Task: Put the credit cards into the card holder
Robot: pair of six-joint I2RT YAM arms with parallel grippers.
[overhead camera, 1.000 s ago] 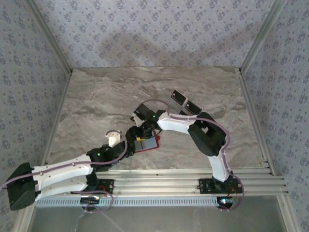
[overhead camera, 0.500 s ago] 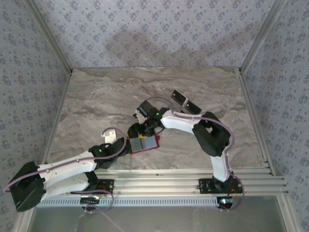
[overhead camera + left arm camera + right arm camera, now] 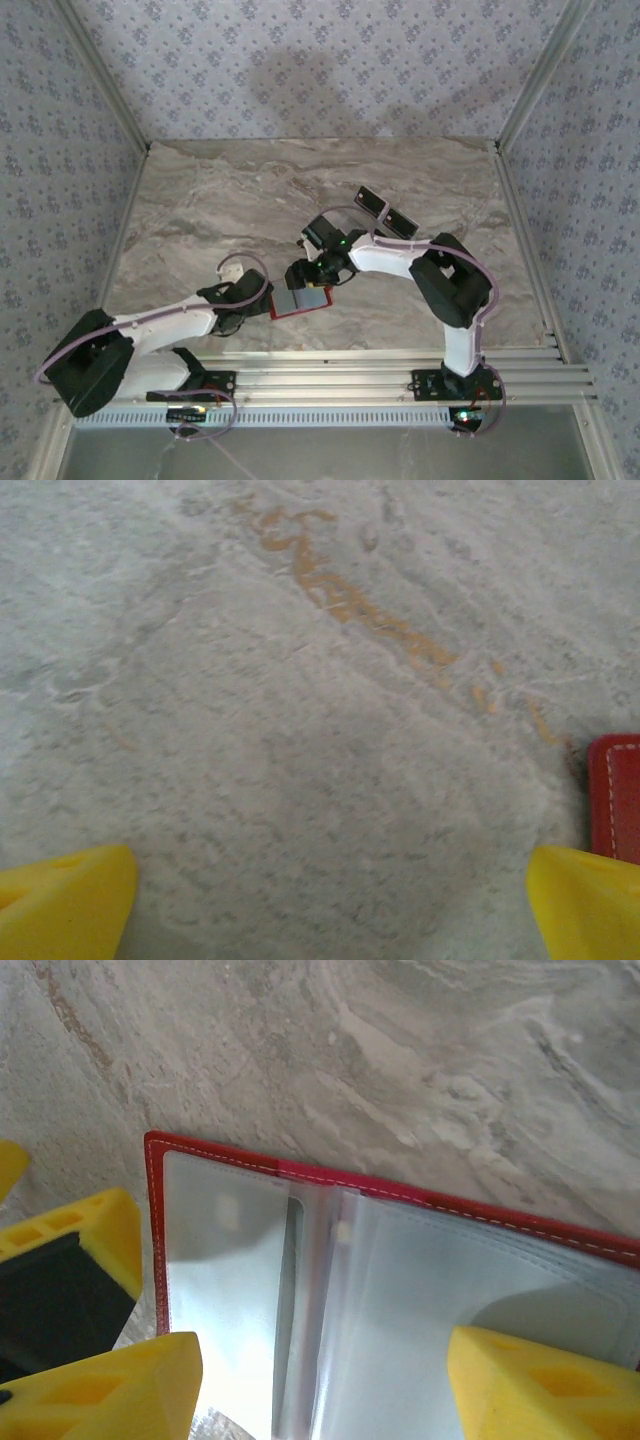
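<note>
The red card holder (image 3: 300, 302) lies open on the marble, its clear sleeves (image 3: 400, 1300) facing up. The left sleeve looks silvery grey; I cannot tell if a card is inside. My right gripper (image 3: 304, 274) (image 3: 320, 1390) hovers open just above the sleeves, holding nothing. My left gripper (image 3: 262, 300) (image 3: 328, 905) stands wide open over bare marble beside the holder's left edge (image 3: 615, 795), and one of its yellow fingers (image 3: 80, 1235) is just off that edge. Two glossy black cards (image 3: 372, 203) (image 3: 400, 222) lie at the back right. The orange-brown card is hidden or out of view.
The marble tabletop (image 3: 200, 220) is bounded by aluminium rails, with a slotted rail strip (image 3: 400, 365) along the near edge. Patterned walls close in the back and sides. Both arms cross the near middle of the table.
My left gripper has lowered beside the card holder, which still lies open, partly covered by my right gripper. The right wrist has shifted slightly to the right.
</note>
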